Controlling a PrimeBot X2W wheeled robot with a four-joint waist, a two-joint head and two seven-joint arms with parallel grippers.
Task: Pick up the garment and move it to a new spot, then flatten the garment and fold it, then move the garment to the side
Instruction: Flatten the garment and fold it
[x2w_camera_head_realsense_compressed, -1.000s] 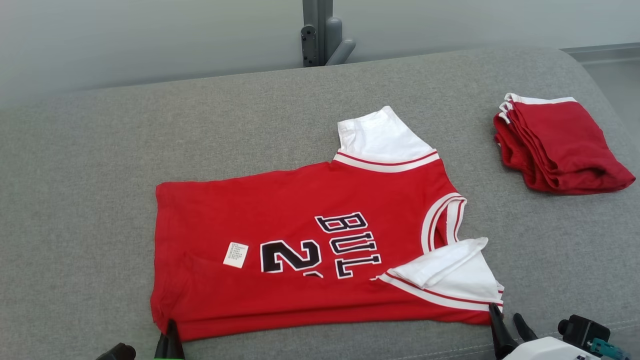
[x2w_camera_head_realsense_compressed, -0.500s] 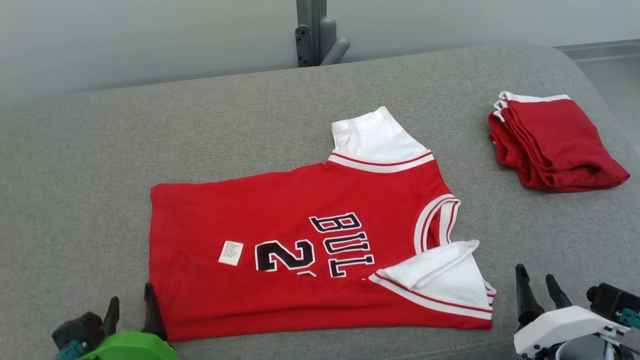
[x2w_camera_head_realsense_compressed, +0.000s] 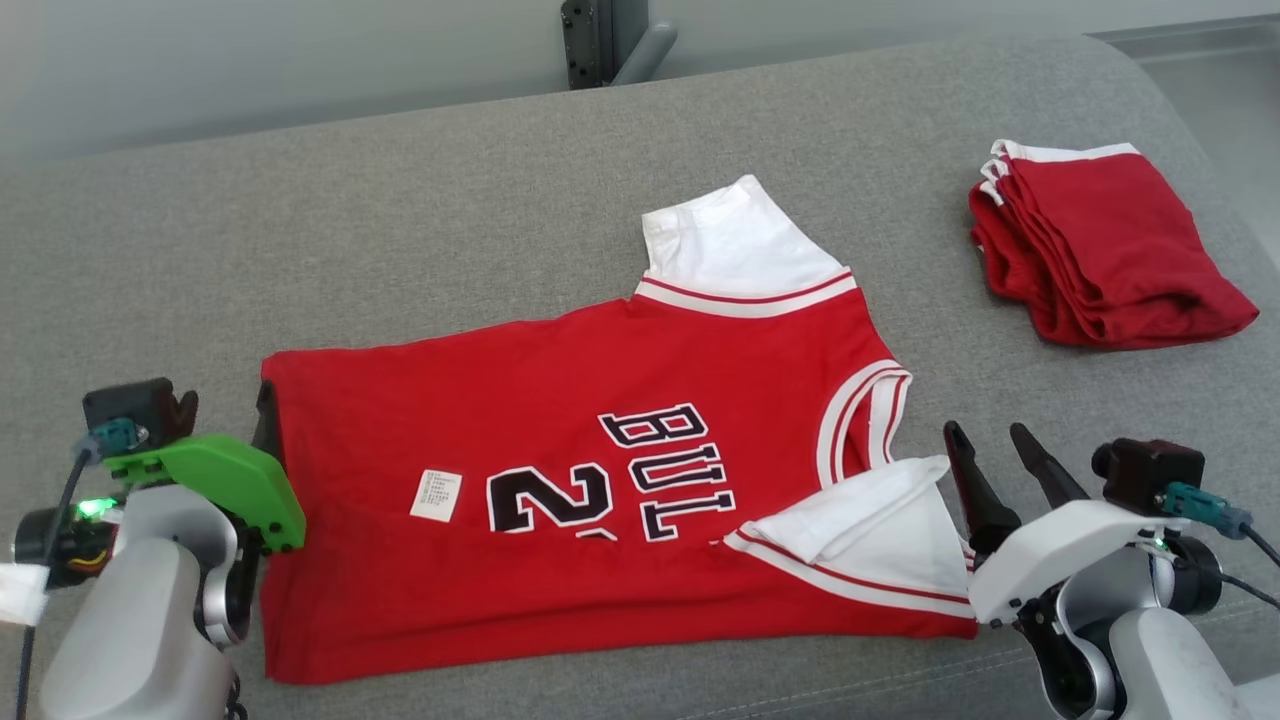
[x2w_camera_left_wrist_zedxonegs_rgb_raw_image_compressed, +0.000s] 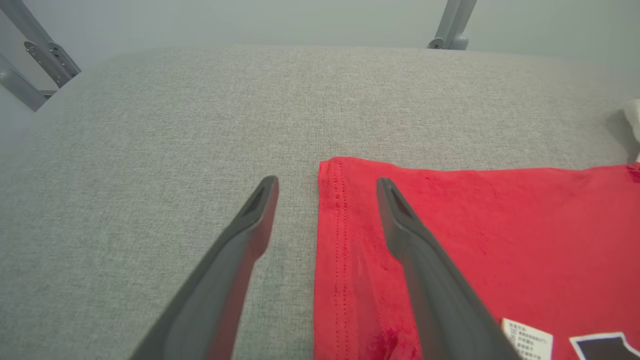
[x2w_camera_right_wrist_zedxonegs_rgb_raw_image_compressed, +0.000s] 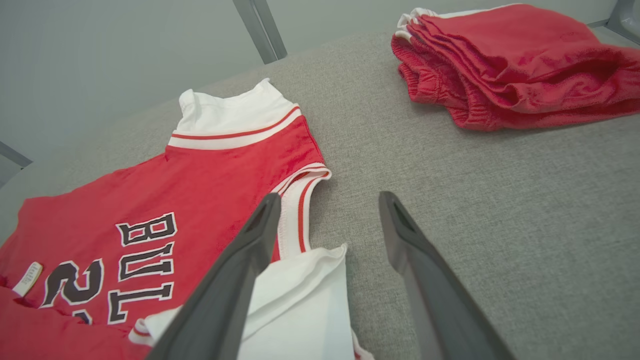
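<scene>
My left gripper (x2w_camera_left_wrist_zedxonegs_rgb_raw_image_compressed: 326, 182) gapes wide and empty, its slim dark fingers straddling the stitched hem of the red jersey (x2w_camera_head_realsense_compressed: 600, 480), which lies flat on the coarse grey woven cushion (x2w_camera_head_realsense_compressed: 450, 230). My right gripper (x2w_camera_right_wrist_zedxonegs_rgb_raw_image_compressed: 327, 197), equally spread, holds nothing beside the soft white sleeve (x2w_camera_head_realsense_compressed: 860, 540).

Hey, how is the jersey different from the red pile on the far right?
The jersey lies spread out, mostly flat; the pile is folded into a thick, compact stack. The jersey covers far more of the cushion than the pile. The jersey shows black lettering and a tag; the pile shows none. Both are red with white trim.
</scene>
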